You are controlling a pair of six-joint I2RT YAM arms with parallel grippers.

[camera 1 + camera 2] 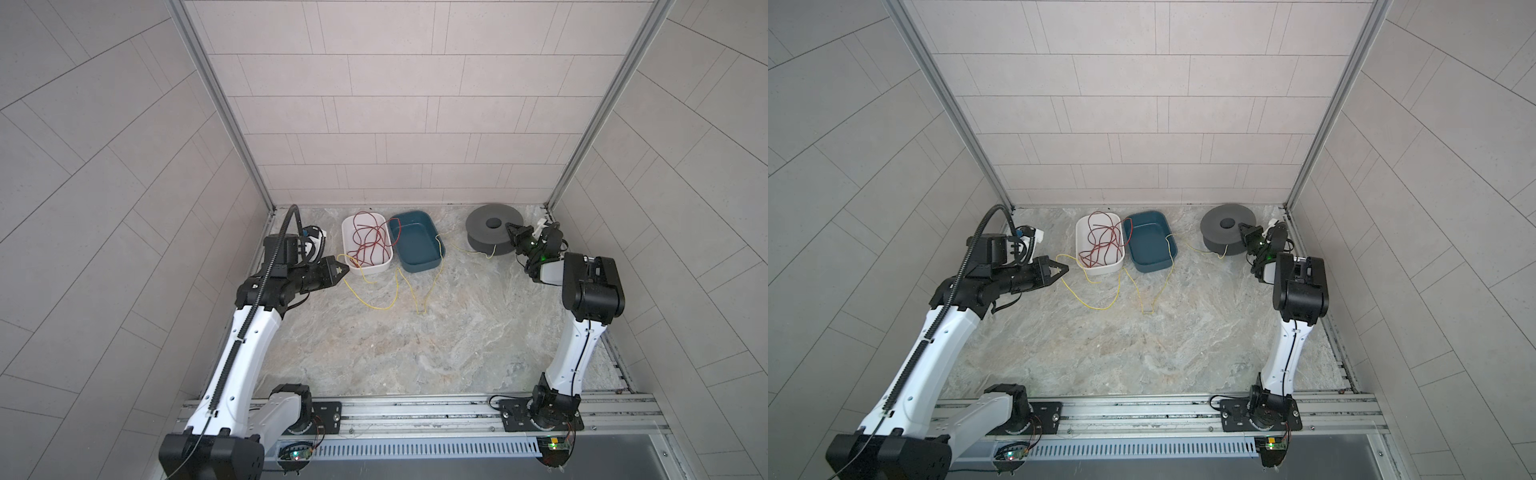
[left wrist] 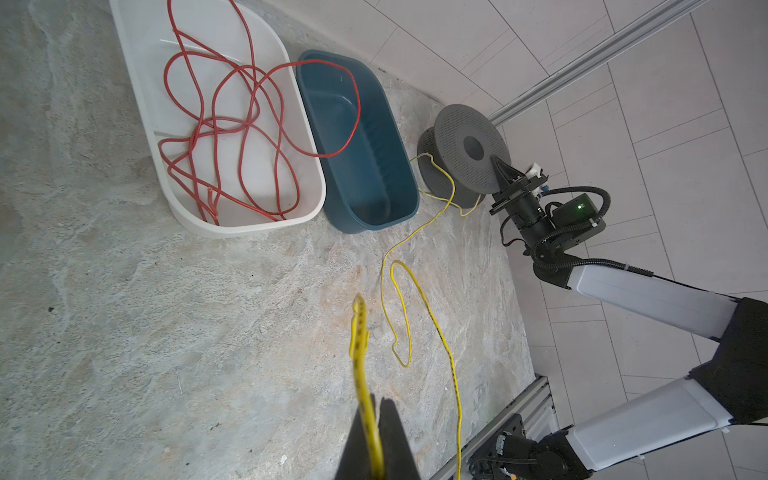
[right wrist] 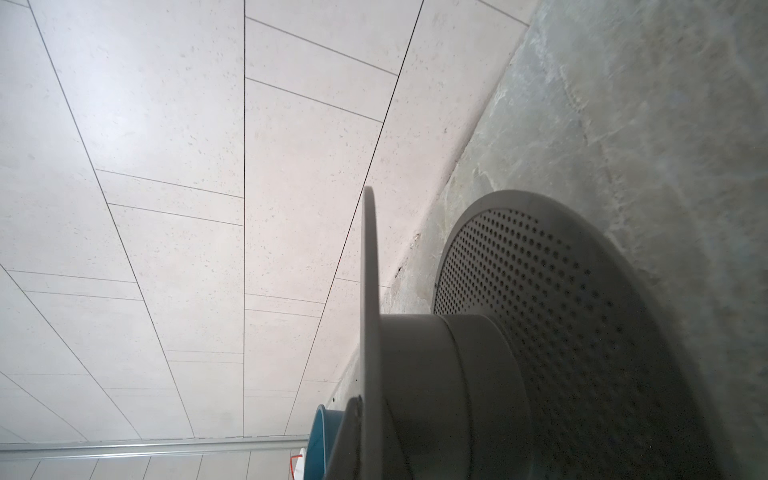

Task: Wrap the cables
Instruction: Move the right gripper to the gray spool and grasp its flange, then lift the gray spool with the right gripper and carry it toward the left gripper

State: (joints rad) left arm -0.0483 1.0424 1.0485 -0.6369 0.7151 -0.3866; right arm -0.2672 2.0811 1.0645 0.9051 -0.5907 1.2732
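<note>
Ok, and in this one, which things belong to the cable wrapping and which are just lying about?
In the job: yellow cable, pinched in the left claw; dark grey spool, its top flange gripped by the right claw.
Lying about: white bin holding loose red wire; blue bin beside it.

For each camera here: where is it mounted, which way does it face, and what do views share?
Top views: high at the front, looking down on the table; left arm, right arm, left tool, right tool.
Left wrist: behind its tool, facing yellow cable, white tray, right arm.
Right wrist: beside dark grey spool, facing tiled wall; one finger shows.
Shared: spool everywhere.
</note>
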